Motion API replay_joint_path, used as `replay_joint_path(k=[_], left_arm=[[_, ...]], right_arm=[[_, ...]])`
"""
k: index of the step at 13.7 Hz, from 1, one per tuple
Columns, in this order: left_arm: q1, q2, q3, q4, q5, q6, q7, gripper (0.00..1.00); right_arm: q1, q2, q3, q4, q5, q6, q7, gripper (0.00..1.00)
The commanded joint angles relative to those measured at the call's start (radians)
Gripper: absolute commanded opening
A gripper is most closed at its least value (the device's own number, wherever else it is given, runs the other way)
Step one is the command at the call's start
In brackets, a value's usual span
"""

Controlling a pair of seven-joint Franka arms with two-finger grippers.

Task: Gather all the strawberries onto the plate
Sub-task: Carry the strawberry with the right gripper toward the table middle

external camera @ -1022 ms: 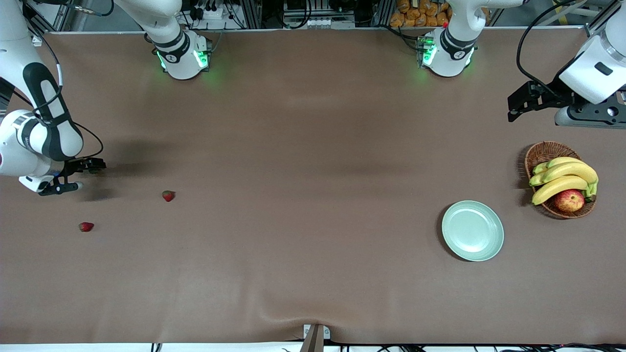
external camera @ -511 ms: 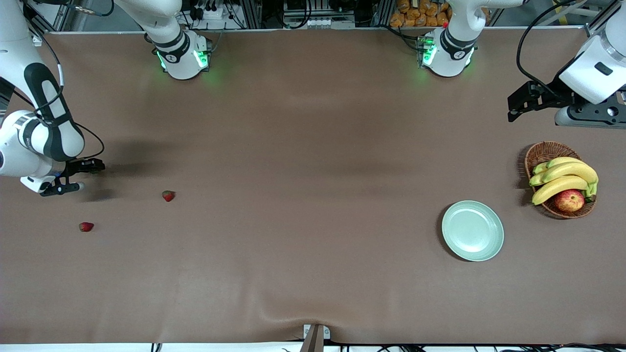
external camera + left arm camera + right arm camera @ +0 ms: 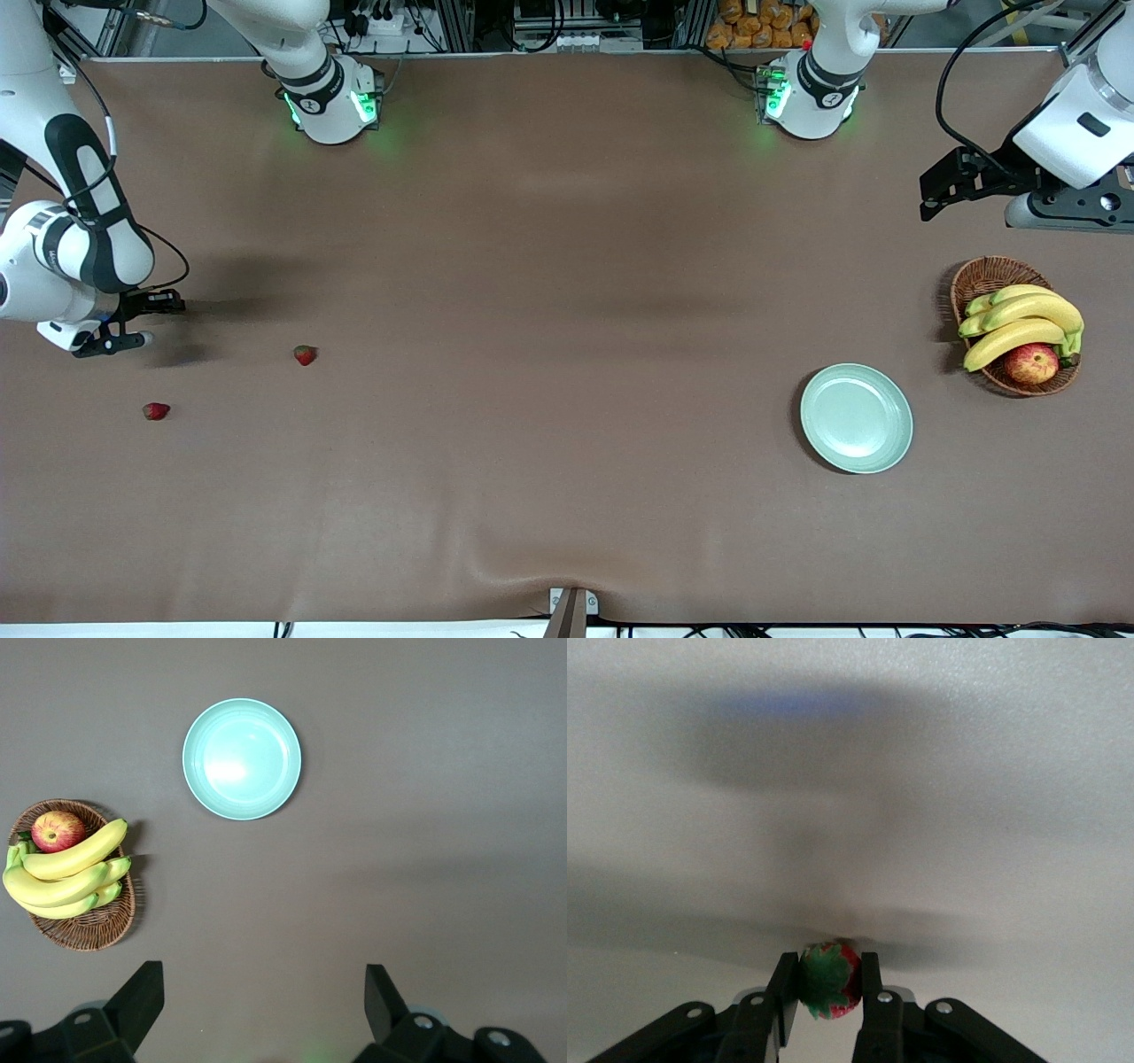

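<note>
In the right wrist view my right gripper (image 3: 826,973) is shut on a strawberry (image 3: 829,980), whose green leafy top faces the camera. In the front view that gripper (image 3: 152,321) sits low at the right arm's end of the table. Two more strawberries lie on the cloth: one (image 3: 305,354) beside the gripper, toward the middle, and one (image 3: 156,410) nearer the front camera. The pale mint-green plate (image 3: 856,417) stands bare toward the left arm's end and also shows in the left wrist view (image 3: 242,758). My left gripper (image 3: 927,199) (image 3: 264,979) waits open high above that end, holding nothing.
A brown wicker basket (image 3: 982,278) (image 3: 89,928) with bananas (image 3: 1019,323) and a red-yellow apple (image 3: 1031,362) stands beside the plate, at the left arm's end. The two arm bases (image 3: 330,105) (image 3: 808,99) stand along the table edge farthest from the front camera.
My right gripper's fingers have closed onto the strawberry. The two loose strawberries, the plate and the left arm have not moved.
</note>
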Motion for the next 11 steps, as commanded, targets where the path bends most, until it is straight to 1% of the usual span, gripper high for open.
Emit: replay_joint_path(k=[1, 3, 5, 6, 7, 9, 10, 11], left_arm=[[0.003, 0.006, -0.001, 0.017, 0.018, -0.008, 0.011, 1.0], [0.002, 0.006, -0.002, 0.017, 0.018, -0.008, 0.011, 1.0], [0.002, 0.006, -0.002, 0.017, 0.018, -0.008, 0.011, 1.0], [0.003, 0.006, -0.002, 0.017, 0.017, -0.008, 0.011, 1.0], [0.003, 0.006, -0.001, 0.017, 0.018, -0.008, 0.011, 1.0], [0.003, 0.006, -0.002, 0.017, 0.018, -0.008, 0.011, 1.0], [0.002, 0.006, -0.001, 0.017, 0.017, -0.008, 0.011, 1.0], [0.003, 0.006, -0.002, 0.017, 0.018, -0.008, 0.011, 1.0]], right_arm=[[0.032, -0.022, 0.005, 0.04, -0.024, -0.002, -0.003, 0.02], [0.09, -0.059, 0.006, 0.107, -0.009, -0.075, 0.015, 0.0], [0.175, -0.108, 0.008, 0.162, -0.006, -0.158, 0.12, 0.0], [0.221, -0.139, 0.009, 0.175, 0.015, -0.195, 0.165, 0.0], [0.271, -0.162, 0.009, 0.176, 0.079, -0.216, 0.212, 0.0], [0.382, -0.191, 0.009, 0.176, 0.28, -0.25, 0.341, 0.0], [0.438, -0.199, 0.009, 0.178, 0.342, -0.259, 0.41, 0.0], [0.495, -0.202, 0.009, 0.176, 0.365, -0.26, 0.478, 0.0]])
